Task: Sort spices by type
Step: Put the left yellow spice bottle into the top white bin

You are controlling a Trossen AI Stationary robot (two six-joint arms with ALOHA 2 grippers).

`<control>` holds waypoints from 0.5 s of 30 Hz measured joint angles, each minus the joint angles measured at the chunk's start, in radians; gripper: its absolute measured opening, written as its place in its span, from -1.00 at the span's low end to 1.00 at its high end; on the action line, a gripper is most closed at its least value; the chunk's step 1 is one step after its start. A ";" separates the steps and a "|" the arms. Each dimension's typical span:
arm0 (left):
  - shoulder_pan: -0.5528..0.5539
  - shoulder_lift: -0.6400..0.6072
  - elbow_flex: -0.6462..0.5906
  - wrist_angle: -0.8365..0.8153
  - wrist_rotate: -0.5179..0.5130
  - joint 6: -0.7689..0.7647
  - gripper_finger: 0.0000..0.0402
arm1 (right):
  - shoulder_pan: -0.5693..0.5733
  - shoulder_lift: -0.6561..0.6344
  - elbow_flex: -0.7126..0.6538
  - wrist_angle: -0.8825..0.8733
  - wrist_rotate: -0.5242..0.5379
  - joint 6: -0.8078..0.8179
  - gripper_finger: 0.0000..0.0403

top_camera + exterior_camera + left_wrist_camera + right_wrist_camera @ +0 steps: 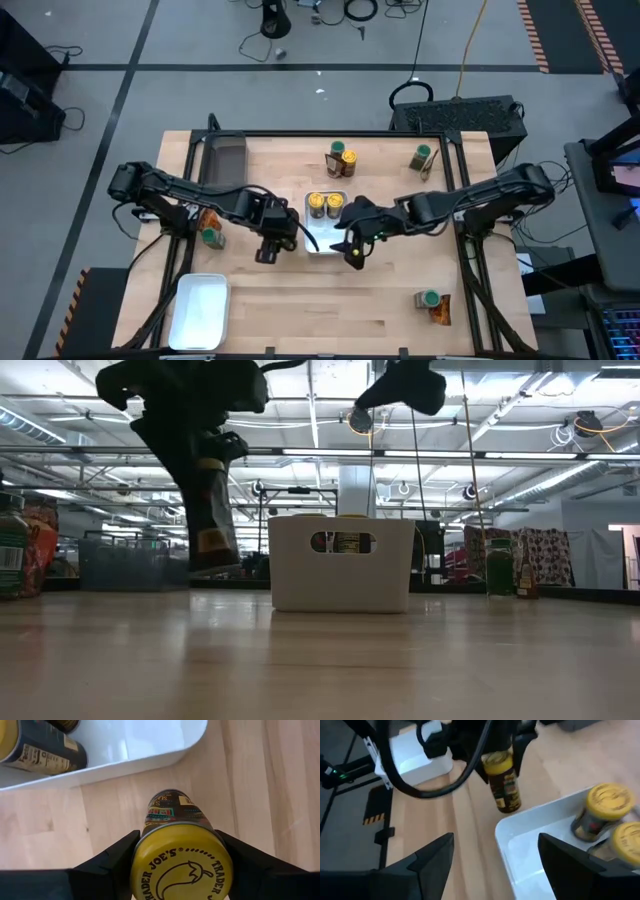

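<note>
A: Counting the spices from overhead, what do you get?

B: Two yellow-lidded jars [321,204] stand in the white tray [322,244] at the tabletop's [400,310] centre. A third yellow-lidded jar [175,850] is clamped in the left end effector [268,247], just left of that tray. One more yellow lid [349,158] sits at the far edge beside a green lid [338,149]. Three other green-lidded jars: far right [422,155], near right [428,299] and left edge [211,237]. Orange-brown packets lie by the near-right jar [441,316] and the left one [208,219]; a further count I cannot give.

A: What do the wrist cameras add?

B: The left wrist view shows the held jar's lid printed with a chili pepper and "TRADER JOE'S", over a dark label. The right wrist view shows it hanging above the wood, clear of the tray's rim. The low view shows it lifted off the tabletop.

A: And the right end effector [352,245]?

B: Fingers [425,865] spread apart, empty, at the tray's near right corner. A second white tray [200,312] lies near left, a dark bin [224,160] far left.
</note>
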 joint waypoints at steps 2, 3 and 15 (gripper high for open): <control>0.001 0.012 0.000 -0.003 0.000 -0.013 0.15 | 0.001 0.014 0.000 0.006 -0.003 0.012 0.35; 0.001 0.020 0.000 -0.011 0.000 -0.017 0.17 | 0.000 0.021 0.000 0.009 -0.002 0.016 0.35; 0.000 0.105 0.000 -0.004 0.035 -0.005 0.41 | 0.002 0.022 0.000 0.061 0.001 0.038 0.35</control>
